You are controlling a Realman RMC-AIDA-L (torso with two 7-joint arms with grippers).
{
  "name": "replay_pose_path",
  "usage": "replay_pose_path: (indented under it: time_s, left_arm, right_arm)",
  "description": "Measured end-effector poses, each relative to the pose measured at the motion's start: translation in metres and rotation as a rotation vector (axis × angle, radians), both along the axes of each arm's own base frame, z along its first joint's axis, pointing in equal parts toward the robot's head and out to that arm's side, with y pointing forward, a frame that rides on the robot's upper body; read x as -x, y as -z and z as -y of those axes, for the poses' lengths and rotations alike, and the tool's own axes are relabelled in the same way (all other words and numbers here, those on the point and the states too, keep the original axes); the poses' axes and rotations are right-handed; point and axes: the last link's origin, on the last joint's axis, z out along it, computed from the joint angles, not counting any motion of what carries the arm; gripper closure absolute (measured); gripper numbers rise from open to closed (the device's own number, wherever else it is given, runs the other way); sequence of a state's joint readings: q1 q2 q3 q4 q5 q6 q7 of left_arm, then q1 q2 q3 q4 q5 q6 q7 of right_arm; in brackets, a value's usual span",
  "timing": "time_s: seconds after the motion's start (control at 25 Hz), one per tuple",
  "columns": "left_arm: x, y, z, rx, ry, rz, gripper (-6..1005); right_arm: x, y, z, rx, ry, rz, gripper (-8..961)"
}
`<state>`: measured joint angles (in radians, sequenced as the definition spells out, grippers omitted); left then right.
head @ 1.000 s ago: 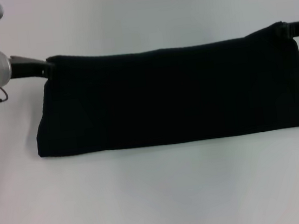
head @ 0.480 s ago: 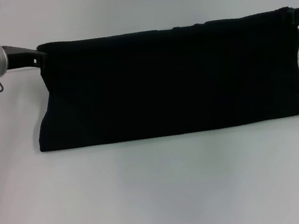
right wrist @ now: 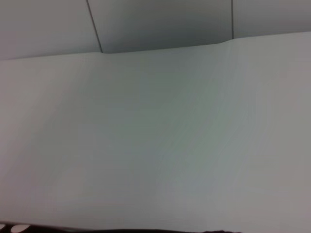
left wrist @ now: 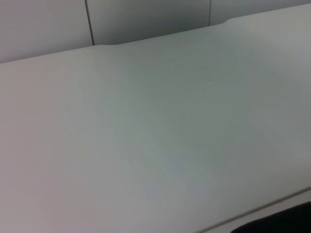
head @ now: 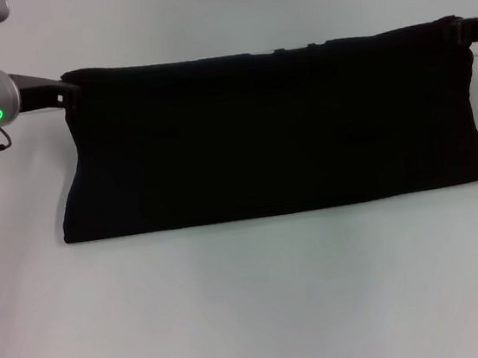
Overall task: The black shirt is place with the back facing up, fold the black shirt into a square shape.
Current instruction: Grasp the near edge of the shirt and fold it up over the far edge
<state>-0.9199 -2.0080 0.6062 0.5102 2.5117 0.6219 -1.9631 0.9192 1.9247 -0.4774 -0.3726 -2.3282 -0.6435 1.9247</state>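
The left gripper (head: 69, 86) and right gripper (head: 456, 30) each pinch a far corner of the black shirt (head: 272, 131), one at either end of its raised far edge. The shirt's long axis runs side to side between them; its near fold rests on the pale, smooth desk (head: 255, 308). The cloth is soft, matt, plain.

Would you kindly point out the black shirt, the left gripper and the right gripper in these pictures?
black shirt (head: 272, 131): head view, middle of the fabric panel.
left gripper (head: 60, 87): head view, black tip at the shirt's far left corner.
right gripper (head: 463, 31): head view, black tip at the shirt's far right corner.
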Motion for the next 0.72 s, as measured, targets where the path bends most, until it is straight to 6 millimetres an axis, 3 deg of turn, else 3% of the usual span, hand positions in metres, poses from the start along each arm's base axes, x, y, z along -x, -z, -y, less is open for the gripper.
replay_pose_path:
  time_s: [0.36, 0.44, 0.72]
  left_arm:
    - [-0.003, 0.018, 0.001, -0.014, 0.021, -0.070, 925]
    - [-0.002, 0.019, 0.000, -0.055, 0.012, -0.072, 833]
    - [-0.001, 0.007, -0.004, -0.158, -0.035, -0.017, 555]
  right_arm:
    - [-0.002, 0.002, 0.002, -0.002, 0.008, -0.007, 786]
    - [-0.004, -0.001, 0.002, -0.015, 0.013, -0.002, 783]
    - [-0.003, -0.018, -0.002, -0.049, 0.004, 0.003, 497]
